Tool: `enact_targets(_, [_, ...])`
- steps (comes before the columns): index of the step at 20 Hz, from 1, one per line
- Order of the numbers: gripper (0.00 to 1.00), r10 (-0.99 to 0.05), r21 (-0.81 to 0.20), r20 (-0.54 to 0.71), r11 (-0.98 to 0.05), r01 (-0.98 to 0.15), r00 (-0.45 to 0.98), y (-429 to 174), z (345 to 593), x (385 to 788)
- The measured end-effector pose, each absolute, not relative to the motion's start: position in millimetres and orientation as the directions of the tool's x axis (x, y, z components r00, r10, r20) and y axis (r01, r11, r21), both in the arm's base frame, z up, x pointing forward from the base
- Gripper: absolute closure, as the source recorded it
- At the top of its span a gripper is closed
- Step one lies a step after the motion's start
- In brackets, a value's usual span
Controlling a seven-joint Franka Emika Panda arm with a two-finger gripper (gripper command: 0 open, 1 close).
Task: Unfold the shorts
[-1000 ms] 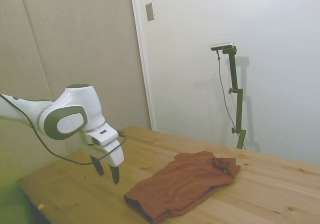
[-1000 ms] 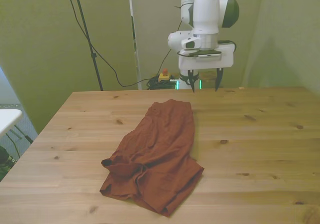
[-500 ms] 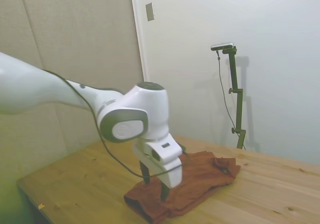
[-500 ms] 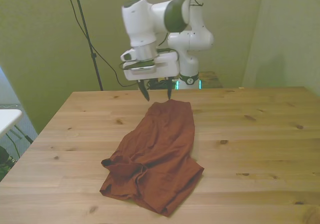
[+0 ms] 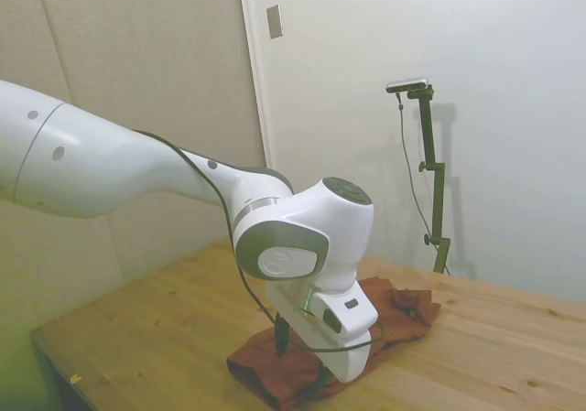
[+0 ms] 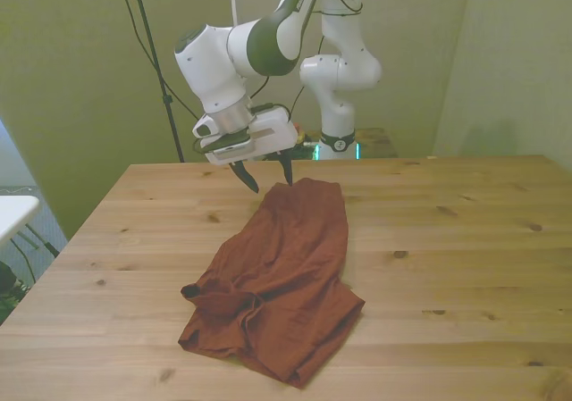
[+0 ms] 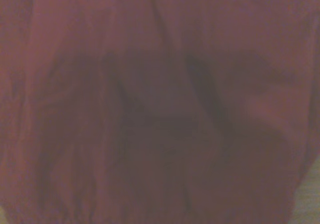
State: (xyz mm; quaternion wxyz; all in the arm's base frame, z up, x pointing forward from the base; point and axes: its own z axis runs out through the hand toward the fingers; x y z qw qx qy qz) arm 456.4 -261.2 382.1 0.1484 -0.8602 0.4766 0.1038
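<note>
While the shorts are lying folded on the desk, these are the details that matter:

Shorts (image 6: 284, 276): one rust-red garment is lying in a long folded heap near the middle of the desk (image 6: 465, 267), running from the far edge toward the near edge in the front view, with a bunched, rolled end nearest the camera.
Feel: the cloth is looking soft, limp and light; it is likely draping and sliding over itself rather than keeping any shape when lifted.
Where to hold: the far end, a smoother top layer, is looking like the easiest place to pinch; taking only the upper layer at an edge or corner is probably letting the fold open.
Hand (image 6: 266, 176): one hand is hovering at the far end of the shorts, tilted, with its two dark fingers spread wide apart and gripping nothing.
Wrist view: blurred red fabric (image 7: 160, 104) is filling the whole picture, with faint creases.
Count: one pair of shorts, one arm, one hand, one desk.
</note>
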Motion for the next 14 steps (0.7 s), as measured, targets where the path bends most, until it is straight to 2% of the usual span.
enact_targets(5, [0.00, -0.760, -0.182, -0.347, -0.520, -0.835, 0.549, -252, 371, 454])
enact_targets(6, [1.00, -0.757, -0.183, -0.348, -0.523, -0.832, 0.553, -251, 370, 454])
enact_targets(14, [1.00, -0.725, -0.225, -0.362, -0.543, -0.809, 0.587, -245, 364, 452])
